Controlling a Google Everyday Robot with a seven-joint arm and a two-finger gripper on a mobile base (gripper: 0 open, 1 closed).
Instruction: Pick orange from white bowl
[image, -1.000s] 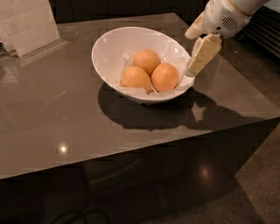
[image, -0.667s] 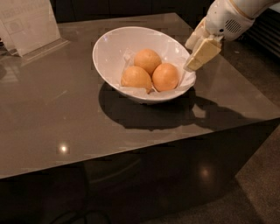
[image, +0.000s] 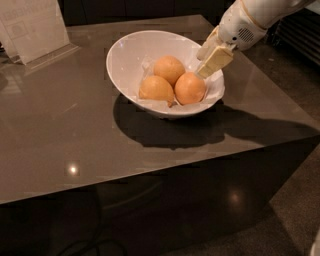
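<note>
The white bowl (image: 125, 60) stands on the table, lined with crumpled white paper, and holds three fruits. The orange (image: 190, 88) is the roundest and deepest-coloured one, at the bowl's right side. Two paler, slightly pointed fruits lie beside it, one at the back (image: 169, 69) and one at the front left (image: 156, 89). My gripper (image: 200, 66) reaches in from the upper right over the bowl's right rim. It is open and empty, with its fingertips just above and behind the orange.
The bowl sits on a glossy grey-brown table (image: 75, 130) whose front edge and right corner drop off to the floor. A clear stand with a printed sheet (image: 32, 27) stands at the back left.
My gripper has moved left and down from outside the bowl's right rim to just over the orange. The bowl and fruits have not moved.
</note>
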